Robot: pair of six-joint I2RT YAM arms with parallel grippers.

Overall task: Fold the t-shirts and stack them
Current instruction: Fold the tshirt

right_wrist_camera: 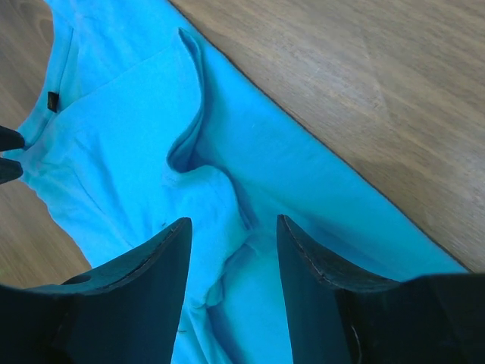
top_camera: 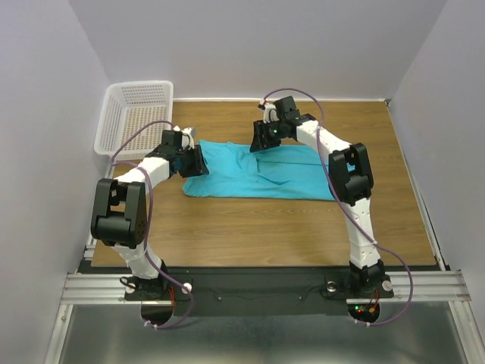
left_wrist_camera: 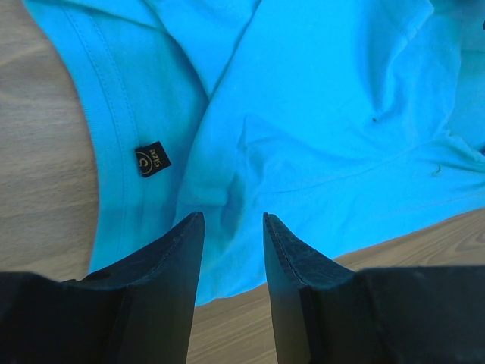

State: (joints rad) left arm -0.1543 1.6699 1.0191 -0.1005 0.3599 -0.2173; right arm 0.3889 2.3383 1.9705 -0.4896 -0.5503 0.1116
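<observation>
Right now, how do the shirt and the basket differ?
The shirt is turquoise; the basket is white. The shirt is wrinkled cloth lying spread out; the basket is stiff mesh standing upright. The left gripper and right gripper sit over the shirt, jaws apart; the basket stands in the far left corner, away from both. Both are resting, not lifted.
</observation>
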